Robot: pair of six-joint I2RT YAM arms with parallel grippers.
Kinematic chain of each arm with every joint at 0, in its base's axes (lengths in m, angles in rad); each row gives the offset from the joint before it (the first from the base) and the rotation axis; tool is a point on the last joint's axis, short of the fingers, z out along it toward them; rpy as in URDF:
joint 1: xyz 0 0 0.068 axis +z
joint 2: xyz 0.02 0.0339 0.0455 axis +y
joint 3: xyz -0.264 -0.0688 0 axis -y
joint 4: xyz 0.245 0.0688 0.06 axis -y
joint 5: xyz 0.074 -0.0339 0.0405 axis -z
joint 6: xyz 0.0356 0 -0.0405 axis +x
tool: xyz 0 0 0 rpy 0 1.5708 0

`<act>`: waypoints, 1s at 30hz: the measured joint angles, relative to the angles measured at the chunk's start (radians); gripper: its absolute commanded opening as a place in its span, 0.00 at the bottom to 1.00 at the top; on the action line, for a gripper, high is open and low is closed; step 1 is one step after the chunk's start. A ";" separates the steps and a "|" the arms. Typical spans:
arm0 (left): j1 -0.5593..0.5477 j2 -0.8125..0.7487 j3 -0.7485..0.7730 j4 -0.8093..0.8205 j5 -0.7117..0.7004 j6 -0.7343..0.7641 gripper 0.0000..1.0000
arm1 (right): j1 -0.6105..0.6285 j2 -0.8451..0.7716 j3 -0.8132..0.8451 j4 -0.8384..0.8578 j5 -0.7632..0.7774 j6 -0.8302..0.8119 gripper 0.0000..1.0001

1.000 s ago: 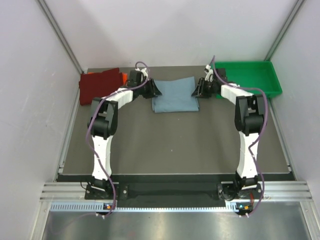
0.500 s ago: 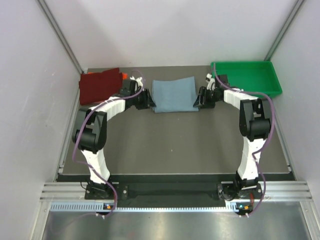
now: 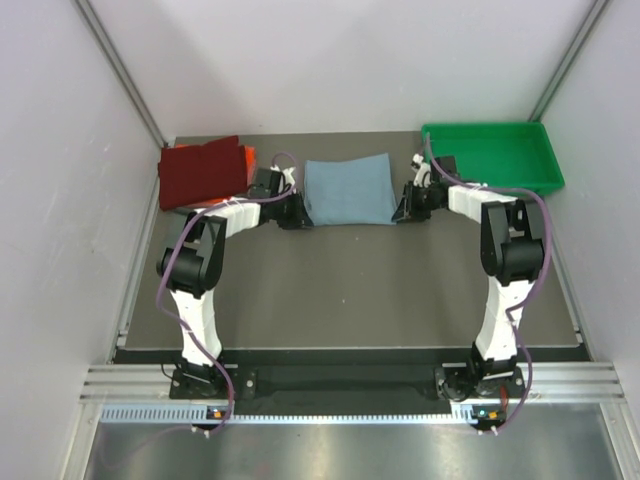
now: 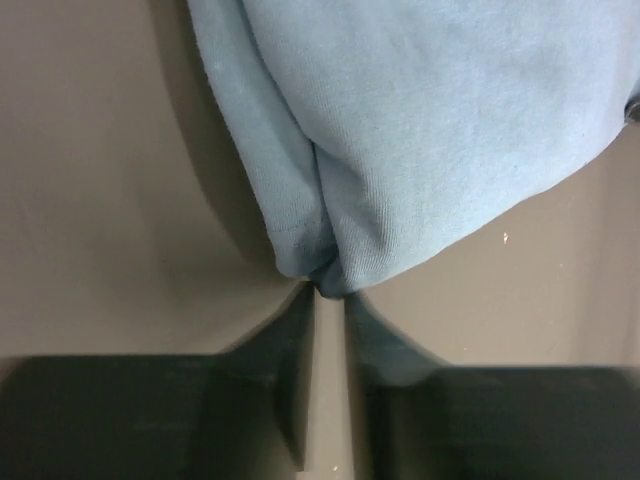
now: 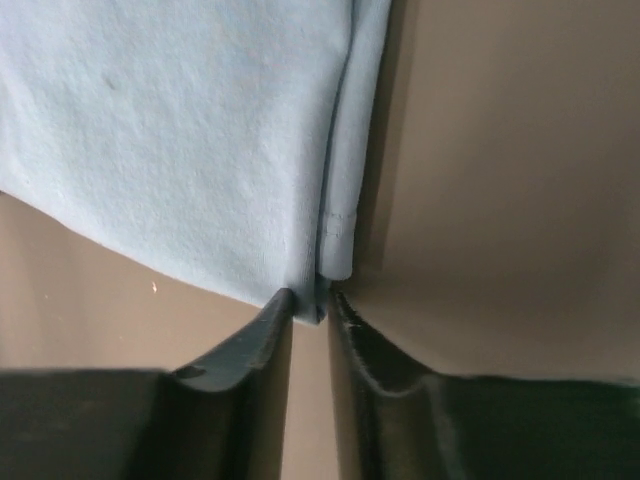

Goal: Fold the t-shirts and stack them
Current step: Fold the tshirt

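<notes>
The grey-blue t-shirt (image 3: 348, 193), folded at the far middle of the bench (image 3: 350, 290), is clamped at its near corners by the left jaws and right jaws, presumably for a short pull toward the near side to straighten it.

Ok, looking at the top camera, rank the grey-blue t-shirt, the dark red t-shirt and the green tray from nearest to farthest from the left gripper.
1. grey-blue t-shirt: the left gripper pinches its near left corner.
2. dark red t-shirt: folded, at the far left of the table.
3. green tray: at the far right corner, beyond the shirt.
</notes>
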 measured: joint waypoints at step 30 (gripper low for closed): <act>-0.016 -0.312 -0.251 -0.326 -0.017 -0.035 0.41 | 0.019 -0.468 -0.539 -0.028 0.043 0.050 0.37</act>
